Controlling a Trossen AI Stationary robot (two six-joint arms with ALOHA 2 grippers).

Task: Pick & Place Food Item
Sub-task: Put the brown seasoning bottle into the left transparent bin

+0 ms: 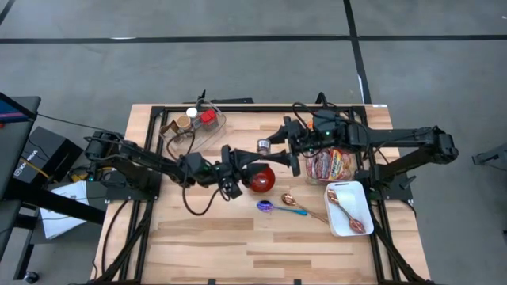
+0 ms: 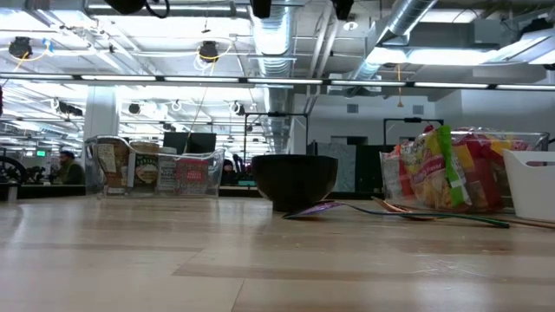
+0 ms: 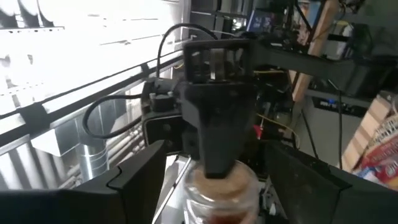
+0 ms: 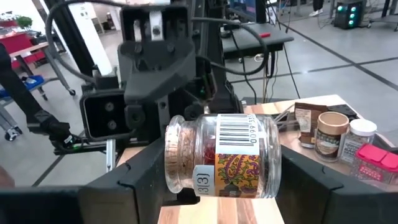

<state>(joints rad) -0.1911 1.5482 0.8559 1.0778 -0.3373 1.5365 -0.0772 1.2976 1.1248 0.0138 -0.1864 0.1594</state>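
1. Jar [image 4: 221, 157], glass with a cork lid and a barcode label, lies on its side in the right gripper [image 4: 211, 186], fingers closed on its body, above the table's middle.
2. Left gripper [image 3: 211, 186] faces it from the other side, its fingers set wide around the cork end; whether they touch the jar I cannot tell.
3. It looks like a handover. One gripper should have a firm hold before the other lets go, and the jar should be kept level.
4. Just below sits a red bowl [image 1: 261, 180], with spoons [image 1: 281, 207] and a white tray [image 1: 348, 210] near it.
5. The wooden table [image 1: 238, 245] also holds a bin [image 1: 194, 123] of jars and another of snack packets [image 1: 333, 165].
6. Behind is an open workshop with ducts overhead.
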